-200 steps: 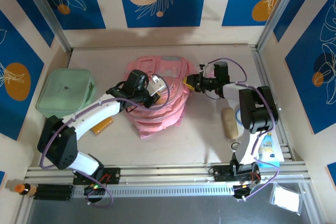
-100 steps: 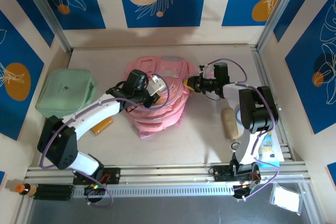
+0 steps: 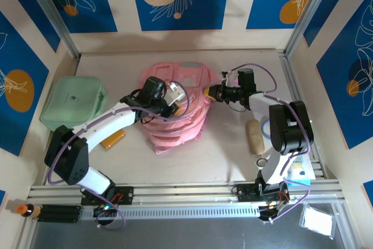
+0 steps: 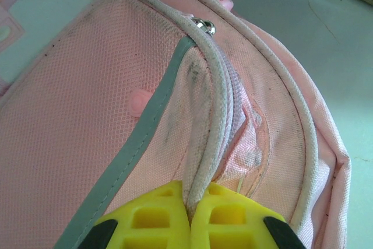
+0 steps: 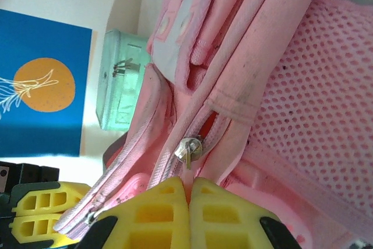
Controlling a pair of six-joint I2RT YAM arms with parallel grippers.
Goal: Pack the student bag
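Observation:
The student bag [image 3: 178,122], a soft pink backpack with grey trim, lies in the middle of the table. My left gripper [image 3: 171,104] rests on its top and, in the left wrist view, this gripper [image 4: 191,195] is shut on the pale piped edge [image 4: 205,126] of a front pocket. My right gripper [image 3: 208,93] is at the bag's right side. Seen from the right wrist, the right gripper [image 5: 189,183] is shut on the pink pull tab below the silver zipper slider [image 5: 189,148]. The bag's mesh side [image 5: 317,86] is to the right of the zipper.
A mint-green case [image 3: 73,102] sits at the left, near the wall. An orange stick [image 3: 113,139] lies beside the left arm. A beige roll [image 3: 254,136], a small ring [image 3: 262,161] and a blue-and-white packet [image 3: 297,164] lie by the right arm's base.
My right gripper has closed onto the zipper pull at the bag's right side. The left arm shifted slightly and kept its grip on the bag.

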